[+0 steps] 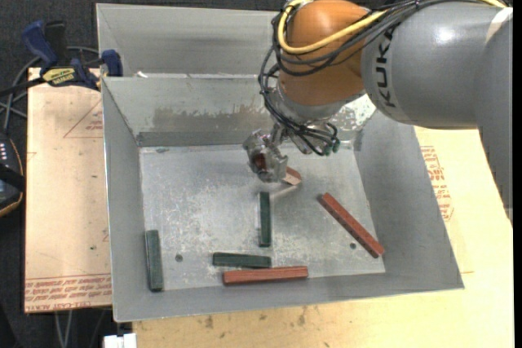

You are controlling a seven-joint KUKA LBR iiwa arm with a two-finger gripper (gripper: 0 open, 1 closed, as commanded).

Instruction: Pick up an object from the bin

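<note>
My gripper hangs low over the middle of the bin, toward the back wall, under the orange wrist cover. A small pale pinkish piece shows at its lower right tip; whether it is a loose thing or part of the gripper I cannot tell. Just below the gripper a dark green stick lies on the floor, pointing front to back. A red-brown stick lies slanted to the gripper's right.
Near the front wall lie a short dark green stick and a red-brown stick, side by side. Another dark green stick lies at the front left corner. The arm reaches in over the bin's right wall.
</note>
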